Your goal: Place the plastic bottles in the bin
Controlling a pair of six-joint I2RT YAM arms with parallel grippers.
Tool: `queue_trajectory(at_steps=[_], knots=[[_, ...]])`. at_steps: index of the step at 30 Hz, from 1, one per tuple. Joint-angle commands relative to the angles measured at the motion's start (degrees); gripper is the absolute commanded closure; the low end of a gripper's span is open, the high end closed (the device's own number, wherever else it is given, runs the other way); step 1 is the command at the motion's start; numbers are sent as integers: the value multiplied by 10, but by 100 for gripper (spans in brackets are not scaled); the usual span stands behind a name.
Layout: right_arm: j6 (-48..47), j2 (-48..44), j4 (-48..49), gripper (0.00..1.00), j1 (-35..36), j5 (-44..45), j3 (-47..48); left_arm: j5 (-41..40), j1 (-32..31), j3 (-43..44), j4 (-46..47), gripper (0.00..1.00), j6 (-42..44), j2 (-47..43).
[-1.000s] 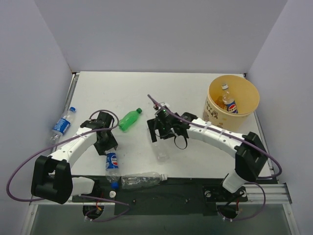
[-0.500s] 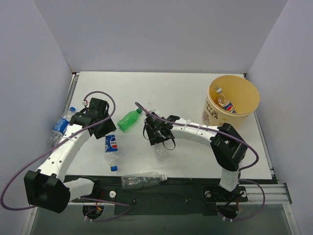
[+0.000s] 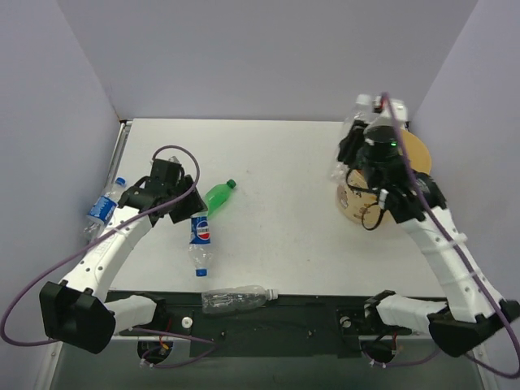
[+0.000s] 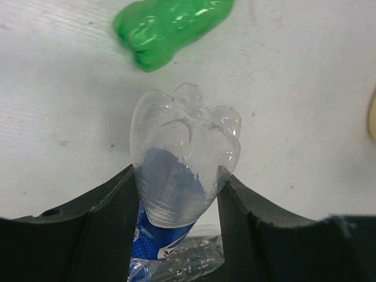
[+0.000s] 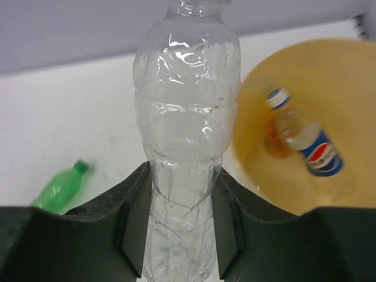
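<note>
The crumpled clear bottle (image 5: 185, 129) stands up between the fingers of the right claw (image 5: 183, 205), which is clenched on its lower body. Its neck is cut off at the top of the wrist view, and from above the arm hides most of it. Just right of it lies the bin (image 5: 329, 64), at the far right of the surface (image 3: 284, 162). The overhead view shows only part of the bin's rim and a strip of its printed side under the arm. Inside, a small orange bottle (image 5: 279, 126) lies touching a blue-label bottle (image 5: 317, 154), both blurred. On the left side, the left claw (image 4: 176, 197) is grasping a second blue-label bottle (image 3: 200, 236) by its wide end, with the cap pointing towards the near edge. Its label is half hidden between the fingers in the wrist view, and it is lifted off the surface. A green bottle (image 3: 215, 197) lies just beyond it, its far end cut off in the left wrist view. A third blue-label bottle (image 3: 101, 210) lies at the far left edge of the surface against the wall, and another clear bottle (image 3: 236, 298) lies along the near edge, between the two arm bases.
</note>
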Motion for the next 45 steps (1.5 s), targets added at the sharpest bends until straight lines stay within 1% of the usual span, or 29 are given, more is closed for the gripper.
queue_trajectory(at_steps=[1, 2, 6, 7, 9, 11, 13, 14, 15, 17, 19, 21, 23, 24, 25, 26, 27, 28, 31, 35, 38, 41, 43, 45], knots=[[-30, -50, -5, 73, -94, 114, 30, 82, -27, 3, 123, 54, -2, 11], [-27, -45, -5, 71, -133, 113, 44, 89, -31, 6, 136, 54, -5, 16], [-30, -11, 6, 71, -207, 130, 67, 100, -64, 41, 144, 54, 0, 43], [-36, -1, 8, 71, -216, 121, 71, 101, -72, 47, 145, 54, 3, 46], [-49, 22, 12, 71, -225, 131, 71, 102, -80, 77, 144, 54, 5, 53], [-56, 40, 12, 62, -227, 137, 65, 114, -82, 105, 147, 53, 3, 58], [-60, 50, 5, 32, -227, 134, 61, 130, -82, 130, 154, 54, 0, 62], [-58, 51, -5, 27, -227, 132, 62, 138, -82, 138, 160, 54, -2, 66], [-52, 45, -10, 18, -227, 130, 65, 142, -82, 156, 163, 54, -4, 68], [-41, 25, -32, 11, -224, 118, 72, 150, -82, 179, 168, 54, -9, 74], [-37, -3, -45, 7, -211, 108, 78, 157, -82, 192, 180, 53, -19, 80], [-37, -35, -52, 6, -178, 97, 81, 171, -82, 191, 202, 54, -37, 84], [-22, -61, -51, 5, -159, 40, 73, 190, -82, 182, 236, 54, -63, 87], [0, -68, -46, 5, -156, -41, 55, 207, -82, 179, 251, 54, -81, 89], [13, -78, -29, 5, -146, -84, 44, 215, -82, 173, 273, 54, -91, 91], [38, -79, -22, 5, -139, -175, 19, 227, -81, 171, 280, 54, -103, 94], [51, -75, -1, 5, -115, -208, 9, 233, -80, 167, 299, 54, -111, 96], [69, -74, 11, 5, -102, -259, -19, 241, -79, 161, 307, 54, -125, 99], [82, -68, 77, 5, -12, -277, -73, 272, -73, 145, 365, 53, -165, 103], [101, -39, 154, 5, 61, -336, -107, 306, -70, 125, 413, 54, -208, 107], [96, 3, 158, 5, 99, -333, -99, 306, -70, 117, 416, 54, -215, 107], [100, 34, 168, 6, 113, -327, -93, 305, -70, 112, 414, 54, -215, 104], [103, 58, 171, 8, 117, -323, -86, 305, -69, 107, 414, 54, -216, 100], [105, 75, 175, 15, 119, -321, -80, 306, -70, 106, 414, 54, -217, 96]])
